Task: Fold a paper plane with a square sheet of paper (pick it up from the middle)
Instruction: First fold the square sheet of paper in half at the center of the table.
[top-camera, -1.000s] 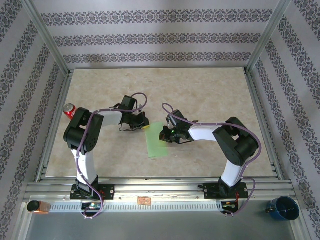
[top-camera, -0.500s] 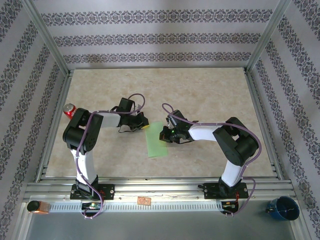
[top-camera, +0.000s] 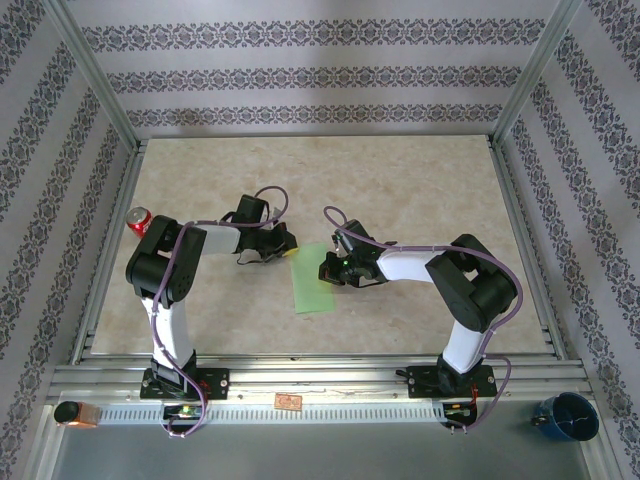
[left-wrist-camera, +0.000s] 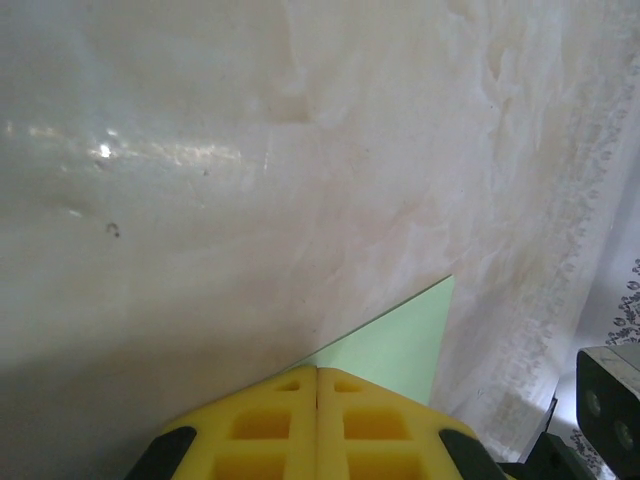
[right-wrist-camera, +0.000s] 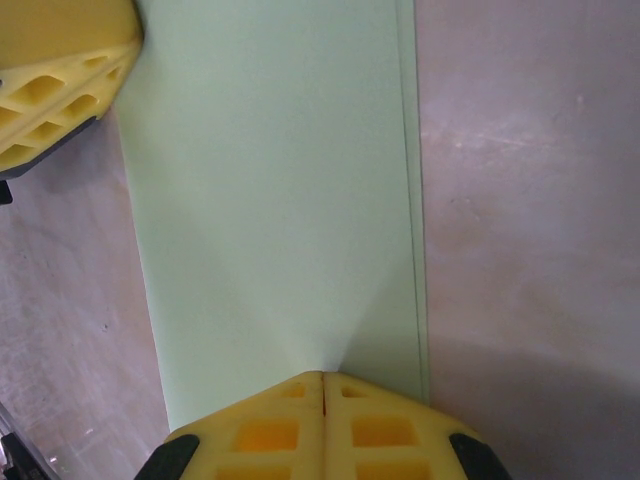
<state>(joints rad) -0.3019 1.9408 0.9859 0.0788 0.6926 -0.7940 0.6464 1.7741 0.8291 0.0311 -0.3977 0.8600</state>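
The light green sheet of paper (top-camera: 313, 280) lies folded into a long strip near the middle of the top view, on the beige worktop (top-camera: 420, 190). The left hand (top-camera: 287, 252) is at its upper left corner, fingers pressed together. The right hand (top-camera: 328, 270) is also pressed together, its tips at the strip's right side. Whether either one pinches the paper, I cannot tell. A red can (top-camera: 138, 221) stands far left.

Paper (left-wrist-camera: 395, 345) corner under L pincer (left-wrist-camera: 318, 372)
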